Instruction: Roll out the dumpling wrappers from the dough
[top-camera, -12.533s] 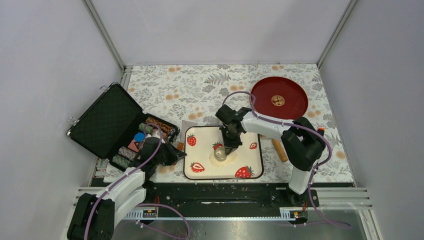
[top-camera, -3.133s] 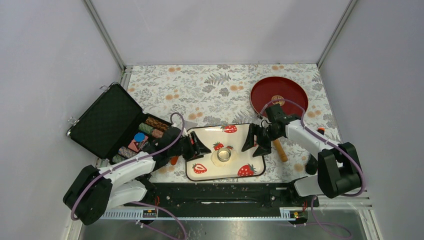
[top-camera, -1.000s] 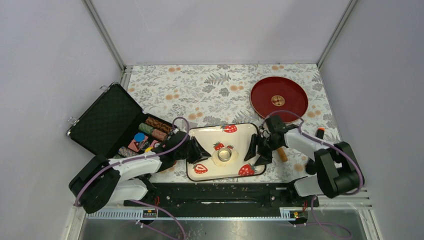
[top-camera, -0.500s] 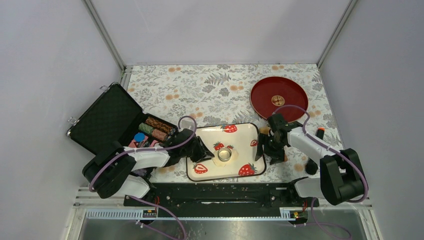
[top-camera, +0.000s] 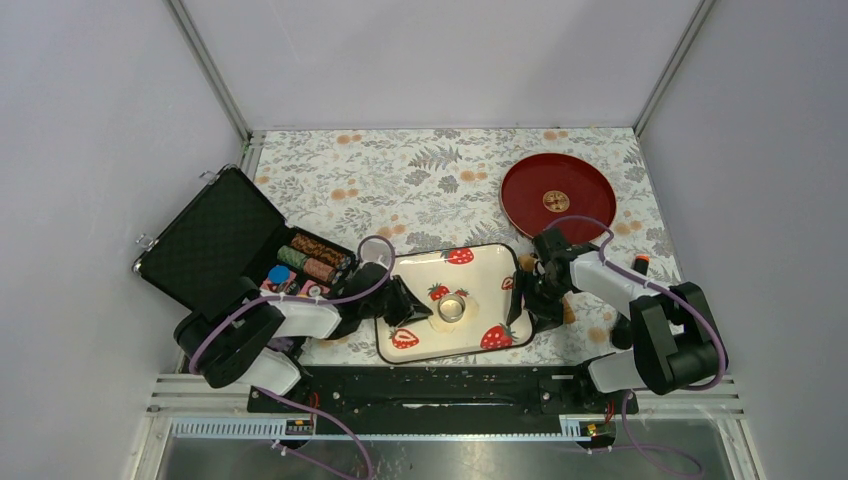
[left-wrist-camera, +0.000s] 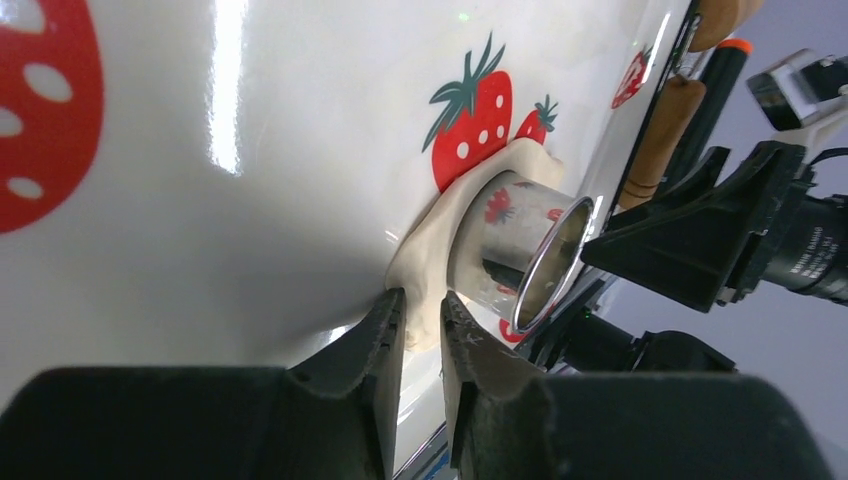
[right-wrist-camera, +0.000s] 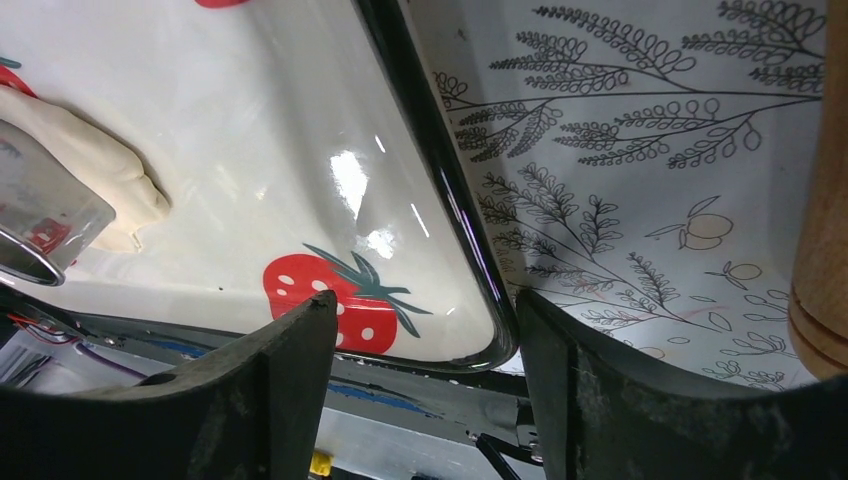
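The dough (left-wrist-camera: 425, 255) is a flat pale sheet on the strawberry tray (top-camera: 480, 280), and a metal ring cutter (top-camera: 451, 307) stands on it. My left gripper (left-wrist-camera: 422, 300) reaches in from the tray's left side, its fingertips pinched on the dough's near edge. My right gripper (right-wrist-camera: 425, 310) is open and straddles the tray's right rim (right-wrist-camera: 470, 270) without touching it. From there the dough (right-wrist-camera: 90, 160) and the cutter (right-wrist-camera: 35, 220) lie far to the left. No dumpling wrappers are in view; the inside of the cutter is hidden.
A tan wooden roller (top-camera: 565, 305) lies just right of the tray, beside my right gripper (top-camera: 527, 300). The red plate (top-camera: 557, 195) sits at the back right. An open black case (top-camera: 215, 240) with poker chips (top-camera: 300, 265) stands to the left.
My left gripper has slid right over the tray to the dough's edge. The right gripper moved from the cutter to the tray's right rim and opened.
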